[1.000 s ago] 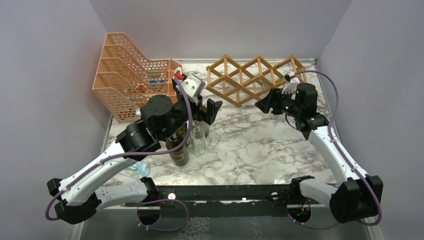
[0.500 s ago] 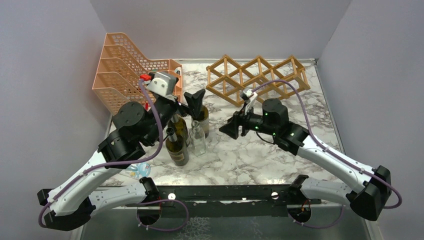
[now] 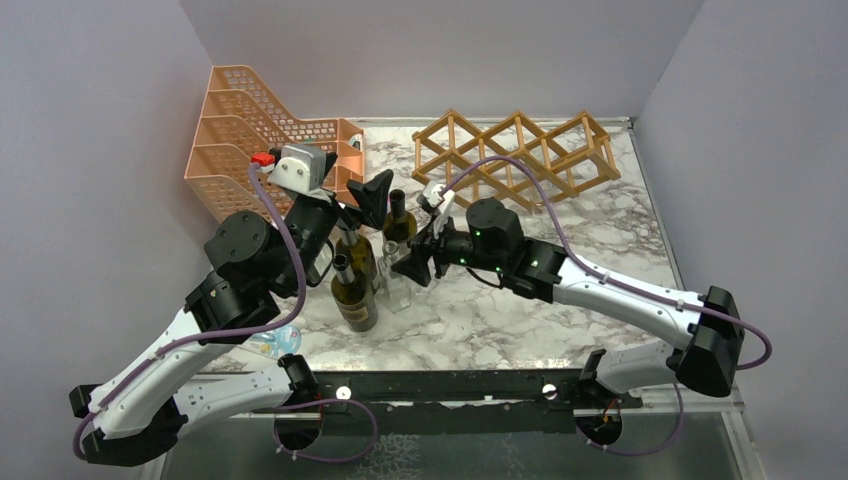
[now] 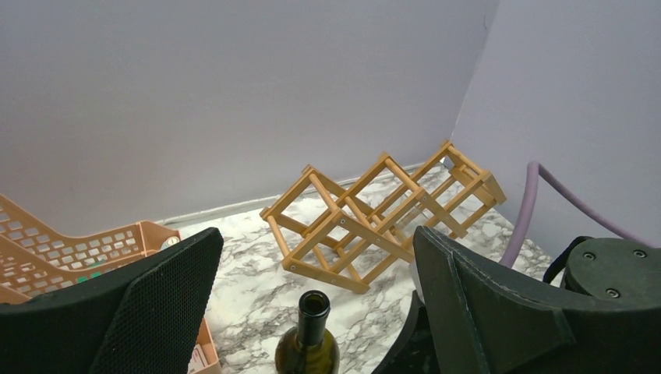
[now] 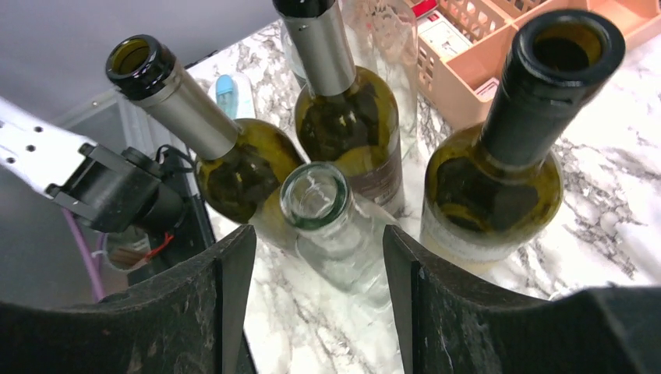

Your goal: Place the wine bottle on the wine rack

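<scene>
Just beneath open right claw (image 5: 316, 253): clear bottle (image 5: 316, 196), wine bottles (image 5: 491, 183) alongside

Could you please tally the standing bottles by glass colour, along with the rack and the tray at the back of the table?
Green wine bottles: 3
Clear glass bottle: 1
Wooden wine rack: 1
Orange mesh file tray: 1
Total: 6
</scene>
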Robot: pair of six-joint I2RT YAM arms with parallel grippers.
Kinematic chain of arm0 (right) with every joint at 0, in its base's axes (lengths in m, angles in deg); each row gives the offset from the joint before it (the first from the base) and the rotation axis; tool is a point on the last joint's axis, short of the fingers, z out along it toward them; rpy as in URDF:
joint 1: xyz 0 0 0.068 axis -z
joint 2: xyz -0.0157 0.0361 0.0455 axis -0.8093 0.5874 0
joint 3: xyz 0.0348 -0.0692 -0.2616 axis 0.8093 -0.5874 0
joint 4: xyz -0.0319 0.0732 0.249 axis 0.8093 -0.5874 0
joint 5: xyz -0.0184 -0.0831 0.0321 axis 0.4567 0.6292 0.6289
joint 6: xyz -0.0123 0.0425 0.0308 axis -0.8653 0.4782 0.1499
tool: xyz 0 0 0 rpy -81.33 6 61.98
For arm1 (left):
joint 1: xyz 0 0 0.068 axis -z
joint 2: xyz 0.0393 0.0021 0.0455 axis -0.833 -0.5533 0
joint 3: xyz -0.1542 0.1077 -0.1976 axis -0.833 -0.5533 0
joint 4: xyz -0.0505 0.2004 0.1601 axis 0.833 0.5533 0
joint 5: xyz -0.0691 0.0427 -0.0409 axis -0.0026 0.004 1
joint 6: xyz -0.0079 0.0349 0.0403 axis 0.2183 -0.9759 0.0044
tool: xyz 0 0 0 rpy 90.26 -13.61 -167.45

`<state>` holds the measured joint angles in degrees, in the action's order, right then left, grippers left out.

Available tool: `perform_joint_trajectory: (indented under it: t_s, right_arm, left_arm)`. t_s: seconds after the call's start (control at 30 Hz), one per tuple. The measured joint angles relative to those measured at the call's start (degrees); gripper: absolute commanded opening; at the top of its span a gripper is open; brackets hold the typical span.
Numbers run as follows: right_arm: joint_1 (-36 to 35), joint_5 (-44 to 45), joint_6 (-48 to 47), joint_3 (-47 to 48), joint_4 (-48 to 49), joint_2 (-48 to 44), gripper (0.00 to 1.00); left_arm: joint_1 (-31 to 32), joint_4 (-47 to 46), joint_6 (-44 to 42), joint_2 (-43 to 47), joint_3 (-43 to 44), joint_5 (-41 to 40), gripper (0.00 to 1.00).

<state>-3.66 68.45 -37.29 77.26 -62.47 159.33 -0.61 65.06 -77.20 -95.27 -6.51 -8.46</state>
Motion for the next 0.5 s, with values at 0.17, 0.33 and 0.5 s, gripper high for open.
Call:
perform_joint_trajectory:
  t_s: [0.17,0.33,0.5]
  right_arm:
    - [-0.5,-0.2,-2.6,1.7,1.1,3.5,0.56]
    - [-0.5,-0.3,-4.7,1.7,2.8,5.2,0.47]
    - [-0.5,-0.3,-6.0,1.7,5.0,6.6,0.39]
  left_arm:
    - [0.0,0.2,0.0,0.0,0.0,-0.2,0.99]
    - [0.0,0.3,0.0,0.0,-0.1,-0.2,0.99]
    - [0.0,0.8,-0.1,-0.5,-0.1,-0.2,0.99]
